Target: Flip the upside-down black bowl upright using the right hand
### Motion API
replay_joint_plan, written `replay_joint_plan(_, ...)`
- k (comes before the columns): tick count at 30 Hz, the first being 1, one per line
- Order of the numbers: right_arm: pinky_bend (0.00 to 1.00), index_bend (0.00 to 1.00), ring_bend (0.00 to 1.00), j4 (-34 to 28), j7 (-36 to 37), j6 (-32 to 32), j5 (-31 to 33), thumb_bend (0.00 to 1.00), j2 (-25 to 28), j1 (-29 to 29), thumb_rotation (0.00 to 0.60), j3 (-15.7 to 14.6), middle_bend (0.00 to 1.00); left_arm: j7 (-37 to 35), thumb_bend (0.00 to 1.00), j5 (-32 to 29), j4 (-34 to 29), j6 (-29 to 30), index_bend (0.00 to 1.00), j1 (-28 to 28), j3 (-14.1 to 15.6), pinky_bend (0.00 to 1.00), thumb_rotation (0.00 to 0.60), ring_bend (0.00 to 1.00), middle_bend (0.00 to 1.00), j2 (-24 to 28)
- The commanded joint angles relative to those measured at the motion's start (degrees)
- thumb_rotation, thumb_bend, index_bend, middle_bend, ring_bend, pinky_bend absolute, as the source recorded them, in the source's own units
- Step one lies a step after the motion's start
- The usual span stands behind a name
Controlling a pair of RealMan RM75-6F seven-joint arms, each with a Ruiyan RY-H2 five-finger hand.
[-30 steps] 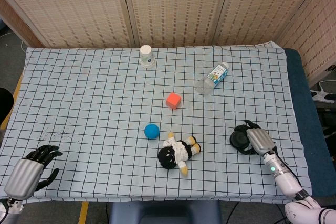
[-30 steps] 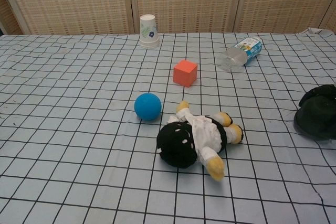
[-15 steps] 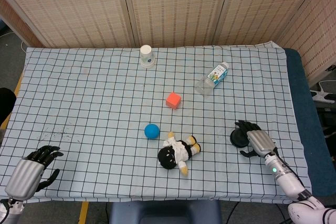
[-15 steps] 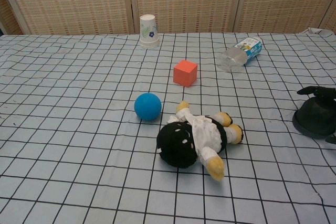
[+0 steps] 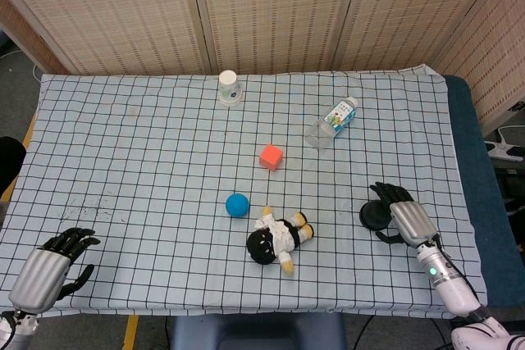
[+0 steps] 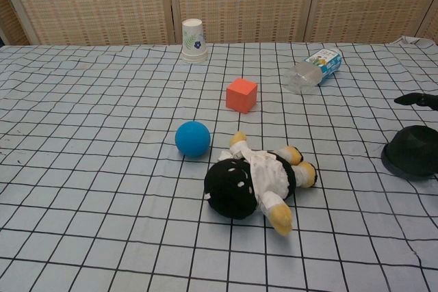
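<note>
The black bowl [image 5: 374, 215] [image 6: 413, 159] lies upside-down on the checked cloth at the right, dome up. My right hand [image 5: 407, 219] sits just right of it with its fingers spread and raised off the dome, holding nothing. In the chest view only a dark fingertip [image 6: 418, 99] shows, hanging above and apart from the bowl. My left hand [image 5: 46, 271] rests at the near left corner, fingers loosely apart and empty.
A black-and-white plush doll [image 5: 277, 238] lies left of the bowl, with a blue ball [image 5: 237, 204] and a red cube [image 5: 271, 156] beyond it. A plastic bottle [image 5: 331, 122] lies on its side and a paper cup [image 5: 229, 86] stands at the back. The table edge [image 5: 459, 202] is close on the right.
My right hand's fingers, which lay wrapped over the bowl a second ago, have opened and lifted off it. The bowl stays upside-down in about the same spot. The left hand has not moved.
</note>
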Motion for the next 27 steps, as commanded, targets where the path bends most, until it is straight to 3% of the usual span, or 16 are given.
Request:
replay_joint_plan(1, 0.07, 0.08, 0.00, 1.05, -0.90, -0.73, 0.74, 0.13, -0.98, 0.12, 0.600, 0.31, 0.08, 0.01, 0.36, -0.12, -0.02, -0.05, 0.33, -0.03, -0.07, 0.45, 0.600, 0.22, 0.26, -0.01)
replay_joint_plan(4, 0.11, 0.12, 0.02, 2.08, -0.27, -1.29, 0.74, 0.13, -1.97, 0.51, 0.600, 0.58, 0.13, 0.00, 0.37, -0.27, -0.02, -0.18, 0.33, -0.04, -0.08, 0.45, 0.600, 0.22, 0.26, 0.02)
replay_joint_plan(14, 0.29, 0.32, 0.24, 4.73, 2.96, 3.22, -2.41, 0.13, -4.13, -0.19, 0.600, 1.01, 0.34, -0.27, 0.36, -0.11, 0.06, 0.05, 0.33, -0.01, -0.01, 0.45, 0.600, 0.22, 0.26, 0.10)
replay_joint_plan(27, 0.32, 0.35, 0.27, 5.05, 2.86, 4.97, -2.96, 0.13, -4.03, -0.72, 0.600, 1.35, 0.36, 0.03, 0.36, -0.05, 0.02, -0.11, 0.33, -0.05, 0.06, 0.45, 0.600, 0.22, 0.26, 0.02)
